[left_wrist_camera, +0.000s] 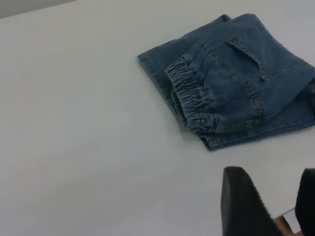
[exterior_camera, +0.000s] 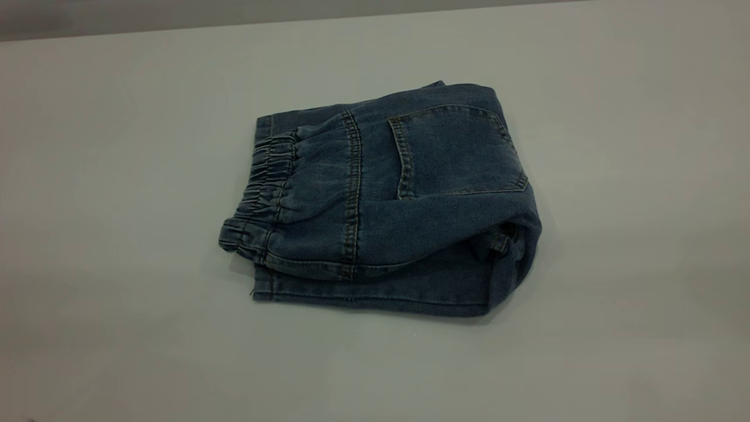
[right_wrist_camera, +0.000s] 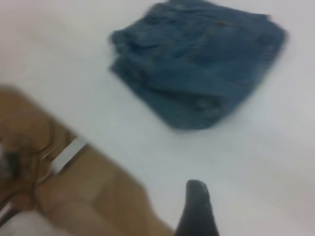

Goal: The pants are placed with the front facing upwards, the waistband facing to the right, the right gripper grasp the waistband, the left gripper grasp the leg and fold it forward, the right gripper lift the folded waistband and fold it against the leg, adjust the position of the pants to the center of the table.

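The blue denim pants (exterior_camera: 410, 205) lie folded into a compact block near the middle of the white table (exterior_camera: 117, 176), back patch pocket upward. The gathered waistband (exterior_camera: 261, 187) lies on top at the block's left end, over the leg hems. Neither gripper shows in the exterior view. In the left wrist view my left gripper (left_wrist_camera: 273, 172) hangs open over bare table, well short of the pants (left_wrist_camera: 246, 83) and the waistband (left_wrist_camera: 189, 96). In the right wrist view my right gripper shows only one black finger (right_wrist_camera: 197, 206) with nothing beside it, far from the pants (right_wrist_camera: 197, 64).
Bare tabletop surrounds the pants on every side. The table's far edge (exterior_camera: 234, 23) runs along the top of the exterior view. A tan surface with a white strip (right_wrist_camera: 74, 196) lies past the table's edge in the right wrist view.
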`<action>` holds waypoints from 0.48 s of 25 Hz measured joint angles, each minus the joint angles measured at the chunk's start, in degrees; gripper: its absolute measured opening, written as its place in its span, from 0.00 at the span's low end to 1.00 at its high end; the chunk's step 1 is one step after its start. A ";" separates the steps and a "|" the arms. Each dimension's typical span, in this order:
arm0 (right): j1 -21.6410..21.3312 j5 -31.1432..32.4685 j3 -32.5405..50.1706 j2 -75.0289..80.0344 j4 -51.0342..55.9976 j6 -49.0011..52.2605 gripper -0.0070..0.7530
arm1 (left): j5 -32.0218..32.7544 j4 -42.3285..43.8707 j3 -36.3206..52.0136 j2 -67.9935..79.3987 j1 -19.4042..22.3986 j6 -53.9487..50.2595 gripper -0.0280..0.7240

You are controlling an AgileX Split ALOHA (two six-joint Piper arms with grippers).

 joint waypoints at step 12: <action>-32.88 0.00 0.00 -5.28 0.00 0.06 0.62 | 0.05 0.21 0.00 0.00 3.43 0.04 0.39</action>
